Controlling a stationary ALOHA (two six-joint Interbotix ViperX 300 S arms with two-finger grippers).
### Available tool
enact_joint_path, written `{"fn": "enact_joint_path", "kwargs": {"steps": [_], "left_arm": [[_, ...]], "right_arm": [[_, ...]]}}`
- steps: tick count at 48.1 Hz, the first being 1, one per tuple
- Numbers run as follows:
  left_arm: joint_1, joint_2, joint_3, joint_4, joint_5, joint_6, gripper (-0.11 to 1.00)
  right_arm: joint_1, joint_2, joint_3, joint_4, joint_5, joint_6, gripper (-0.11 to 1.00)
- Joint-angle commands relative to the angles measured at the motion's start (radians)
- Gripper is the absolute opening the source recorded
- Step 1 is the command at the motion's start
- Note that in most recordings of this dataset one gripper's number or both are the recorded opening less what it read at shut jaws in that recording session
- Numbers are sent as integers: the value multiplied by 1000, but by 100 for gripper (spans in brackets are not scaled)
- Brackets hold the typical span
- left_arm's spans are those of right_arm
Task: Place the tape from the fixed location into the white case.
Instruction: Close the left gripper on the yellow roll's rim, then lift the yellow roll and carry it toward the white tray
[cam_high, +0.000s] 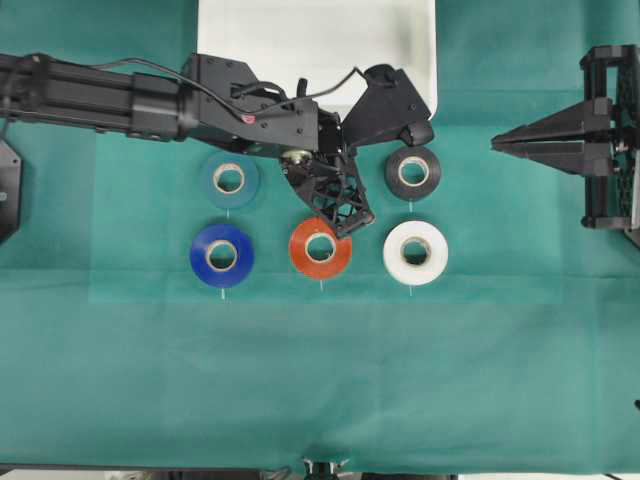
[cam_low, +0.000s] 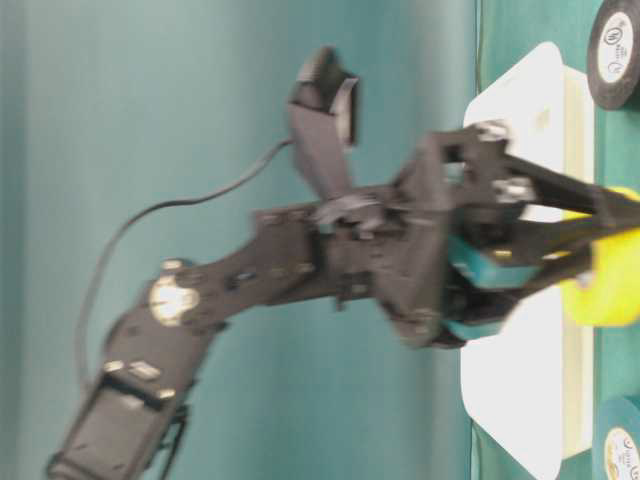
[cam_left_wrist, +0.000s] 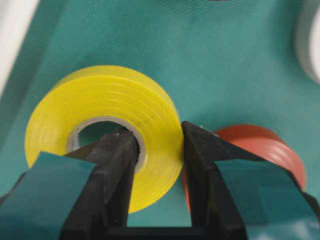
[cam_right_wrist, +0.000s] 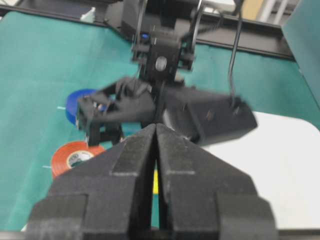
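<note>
A green cloth is spread over the surface, and the white case is seen at the top centre of the overhead view, partly covered by the left arm that reaches in from the left edge. Five rolls are laid out below it in two rows: a teal roll and a black roll in the upper row, a blue roll, an orange-red roll and a white roll in the lower row. The middle place of the upper row is hidden from above by the left pincer. In the left wrist view the tape, a bright yellow roll with a pale core, is shown pinched by that pincer: one finger is set inside the core and the other against the outer face, so the roll's wall is held between them. Whether the roll is touching the cloth cannot be told. The orange-red roll is seen just behind it at the lower right of that view. In the table-level view the yellow roll appears at the right edge, in front of the case's rim. At the right edge of the overhead view the right pincer is held well apart from the rolls, its two fingers pressed together with nothing between them.
</note>
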Motion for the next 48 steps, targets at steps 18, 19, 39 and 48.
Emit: {"fn": "enact_joint_path", "kwargs": {"steps": [18, 19, 39, 48], "left_arm": [[-3, -140, -123, 11, 163, 6, 24], [-5, -143, -129, 11, 167, 8, 24], [-14, -161, -245, 12, 262, 44, 24], [-14, -193, -270, 12, 298, 49, 24]], "right_arm": [[-2, 2, -15, -2, -2, -2, 0], [-2, 2, -17, -2, -2, -2, 0], [-2, 3, -18, -2, 8, -2, 0], [-2, 2, -17, -2, 9, -2, 0]]}}
